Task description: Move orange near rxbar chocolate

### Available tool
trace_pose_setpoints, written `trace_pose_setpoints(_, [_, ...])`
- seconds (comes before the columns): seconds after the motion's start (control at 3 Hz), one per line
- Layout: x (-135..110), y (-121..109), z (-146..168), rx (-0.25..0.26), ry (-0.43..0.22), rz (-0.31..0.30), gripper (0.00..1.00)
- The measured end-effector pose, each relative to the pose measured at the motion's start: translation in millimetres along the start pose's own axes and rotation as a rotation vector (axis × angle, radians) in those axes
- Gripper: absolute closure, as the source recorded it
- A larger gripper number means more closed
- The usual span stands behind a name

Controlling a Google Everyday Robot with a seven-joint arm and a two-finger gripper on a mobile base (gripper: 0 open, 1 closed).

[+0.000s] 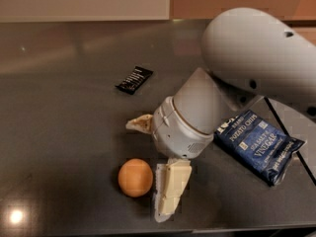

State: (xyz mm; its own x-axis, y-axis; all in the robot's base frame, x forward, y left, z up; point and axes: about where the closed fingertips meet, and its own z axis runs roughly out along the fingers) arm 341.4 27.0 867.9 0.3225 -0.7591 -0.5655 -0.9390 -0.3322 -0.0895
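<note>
The orange lies on the dark table near the front edge, left of centre. The rxbar chocolate, a small black wrapper with white lettering, lies flat farther back, well apart from the orange. My gripper is open and low over the table. One finger sits just behind the orange. The other finger is right beside the orange's right side. The orange lies just left of the gap between them, and I cannot tell whether either finger touches it.
A dark-blue chip bag lies on the table to the right of my arm. The table's front edge runs just in front of the orange. A wall rises behind the table's far edge.
</note>
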Motion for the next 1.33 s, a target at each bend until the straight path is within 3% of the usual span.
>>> trace_pose_setpoints(0.33, [-5, 4, 13, -0.026, 0.004, -0.018, 0.0])
trace_pose_setpoints(1.0, [-5, 6, 25, -0.045, 0.007, -0.028, 0.41])
trace_pose_setpoints(1.33, [-3, -2, 18, -0.025, 0.006, -0.011, 0.64])
